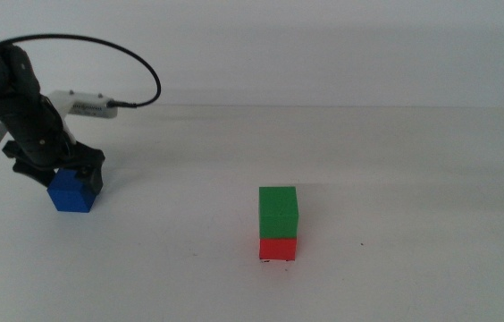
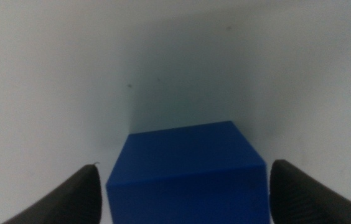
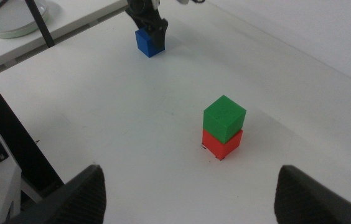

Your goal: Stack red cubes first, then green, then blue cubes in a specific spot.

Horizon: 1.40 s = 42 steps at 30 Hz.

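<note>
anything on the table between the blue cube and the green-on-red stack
Nothing: in the middle view only bare white table separates the blue cube, with the left gripper around it, from the green cube on the red cube.

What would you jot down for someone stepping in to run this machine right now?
Left gripper: at the table's left side, fingers open, one on each side of the blue cube, gaps visible, so not yet clamped.
Right gripper: open, waiting back from the table, looking over the stack.
Red cube: on the table near the middle, a small dark mark showing at its base.
Green cube: on top of the red, slightly twisted against it.
Done: red and green stacked.
Left: close on the blue cube, carry it over, set it on the green.
</note>
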Motion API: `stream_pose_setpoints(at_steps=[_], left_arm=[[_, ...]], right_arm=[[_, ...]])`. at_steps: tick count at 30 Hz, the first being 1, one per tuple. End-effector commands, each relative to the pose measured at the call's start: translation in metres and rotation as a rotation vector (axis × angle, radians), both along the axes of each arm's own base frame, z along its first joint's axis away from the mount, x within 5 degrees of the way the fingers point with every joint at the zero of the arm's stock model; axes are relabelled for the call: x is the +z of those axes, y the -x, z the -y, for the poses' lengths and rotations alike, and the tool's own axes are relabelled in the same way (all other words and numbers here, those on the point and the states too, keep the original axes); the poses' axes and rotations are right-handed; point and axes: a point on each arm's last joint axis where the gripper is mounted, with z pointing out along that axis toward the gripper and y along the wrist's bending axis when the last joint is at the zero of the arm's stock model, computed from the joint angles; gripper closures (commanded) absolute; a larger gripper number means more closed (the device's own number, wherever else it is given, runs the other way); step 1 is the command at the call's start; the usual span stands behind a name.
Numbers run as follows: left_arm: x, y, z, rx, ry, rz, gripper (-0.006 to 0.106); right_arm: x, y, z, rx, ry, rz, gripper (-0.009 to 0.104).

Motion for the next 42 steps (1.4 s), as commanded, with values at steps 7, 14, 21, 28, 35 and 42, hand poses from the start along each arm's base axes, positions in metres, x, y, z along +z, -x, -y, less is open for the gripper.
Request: stream_pose_setpoints(at_steps=[7, 14, 21, 28, 35, 42], left_arm=[[0.005, 0.006, 0.004, 0.069, 0.043, -0.06, 0.07], [0.093, 0.041, 0.032, 0.202, -0.004, -0.005, 0.102], [0.167, 0.087, 0.141, 0.259, 0.055, 0.173, 0.102], [0.167, 0.119, 0.241, 0.215, 0.111, 0.177, 0.102], [0.149, 0.119, 0.288, 0.166, 0.104, 0.16, 0.102], [0.127, 0.111, 0.297, 0.195, 0.083, 0.113, 0.102]], right_arm=[[0.0, -0.001, 0.001, -0.003, 0.004, 0.016, 0.002], [0.0, -0.001, 0.001, -0.003, 0.004, 0.016, 0.002], [0.0, 0.0, 0.0, 0.0, -0.001, 0.014, 0.002], [0.0, 0.0, 0.0, 0.0, -0.001, 0.014, 0.002], [0.0, 0.0, 0.0, 0.0, -0.001, 0.014, 0.002], [0.0, 0.0, 0.0, 0.0, -0.001, 0.014, 0.002]])
